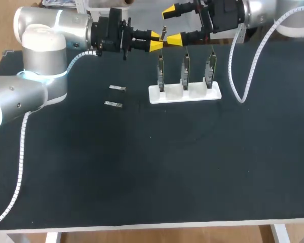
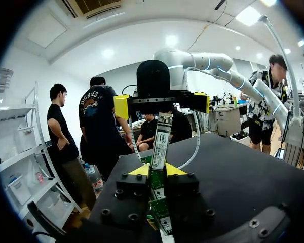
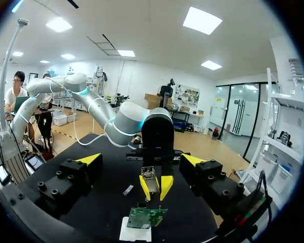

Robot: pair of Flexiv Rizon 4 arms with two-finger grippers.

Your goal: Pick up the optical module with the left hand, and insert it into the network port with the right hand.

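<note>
My left gripper [image 1: 156,42] is shut on a slim optical module [image 1: 164,35], held in the air behind the white stand [image 1: 185,94]. In the left wrist view the module [image 2: 161,144] sticks out ahead of the left gripper [image 2: 158,171]. My right gripper [image 1: 173,24] faces it from the right and is open, one finger above the module's end and one below, neither touching. The right wrist view shows the module [image 3: 150,174] ahead, between the right gripper's [image 3: 141,160] spread fingers. The stand carries three upright network port boards [image 1: 185,71].
Two spare modules [image 1: 118,89] [image 1: 113,104] lie on the black table, left of the stand. A white cable chain [image 1: 243,71] from my right arm hangs down to the table, right of the stand. My left arm's cable [image 1: 21,152] trails along the left side.
</note>
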